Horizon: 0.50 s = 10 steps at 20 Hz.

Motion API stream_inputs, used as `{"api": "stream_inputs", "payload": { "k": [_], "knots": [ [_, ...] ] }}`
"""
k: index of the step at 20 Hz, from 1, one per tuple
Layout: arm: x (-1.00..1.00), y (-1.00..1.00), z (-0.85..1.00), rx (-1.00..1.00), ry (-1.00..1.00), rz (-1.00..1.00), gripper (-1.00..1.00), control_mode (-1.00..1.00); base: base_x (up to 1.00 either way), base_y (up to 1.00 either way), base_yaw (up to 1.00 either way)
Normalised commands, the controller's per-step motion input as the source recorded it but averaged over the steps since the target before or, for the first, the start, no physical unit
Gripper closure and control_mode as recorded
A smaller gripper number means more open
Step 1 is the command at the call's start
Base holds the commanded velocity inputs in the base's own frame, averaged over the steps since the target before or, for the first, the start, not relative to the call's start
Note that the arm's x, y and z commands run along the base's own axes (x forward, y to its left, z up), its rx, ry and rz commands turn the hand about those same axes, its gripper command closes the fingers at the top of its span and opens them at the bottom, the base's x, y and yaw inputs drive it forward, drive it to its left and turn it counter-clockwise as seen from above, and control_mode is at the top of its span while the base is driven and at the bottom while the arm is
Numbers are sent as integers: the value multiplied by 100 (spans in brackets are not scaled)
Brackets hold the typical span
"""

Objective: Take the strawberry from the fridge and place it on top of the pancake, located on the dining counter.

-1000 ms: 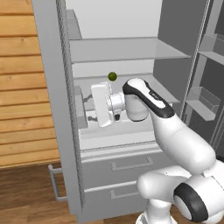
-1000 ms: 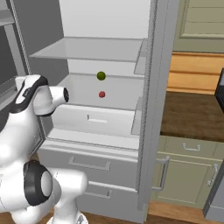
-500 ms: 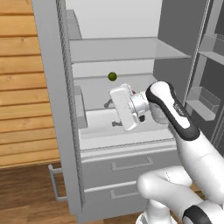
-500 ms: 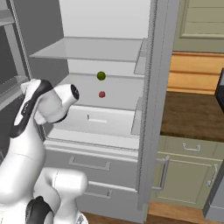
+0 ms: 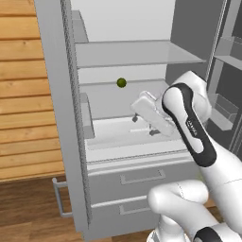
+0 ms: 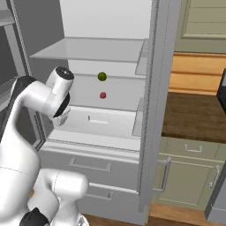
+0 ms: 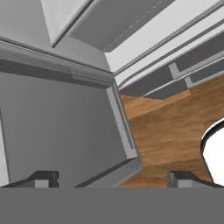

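Green ball (image 6: 102,76) above strawberry (image 6: 103,95), fridge (image 6: 110,53)

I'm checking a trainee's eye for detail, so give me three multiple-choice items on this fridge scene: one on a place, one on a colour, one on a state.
1. Where does the strawberry lie?
A. on a shelf inside the fridge, below the green ball
B. in a lower drawer
C. on the floor

2. What colour is the ball above the strawberry?
A. blue
B. olive green
C. white

3. How does the tool stand?
A. shut on the strawberry
B. shut on the ball
C. open, holding nothing

Answers:
1. A: the right base view shows the red fruit on the shelf under the ball.
2. B: both base views show it olive green.
3. C: the hand view shows the finger tips wide apart with nothing between them.
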Motion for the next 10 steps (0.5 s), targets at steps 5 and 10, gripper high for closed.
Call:
{"api": "stream_inputs", "payload": {
  "k": [5,10],
  "knots": [
    [-30,-47,0,-48,-1,-16,-100,-100,0,0,0],
    [-19,-40,0,-31,-10,-7,-100,-100,0,0,0]
  ]
}}
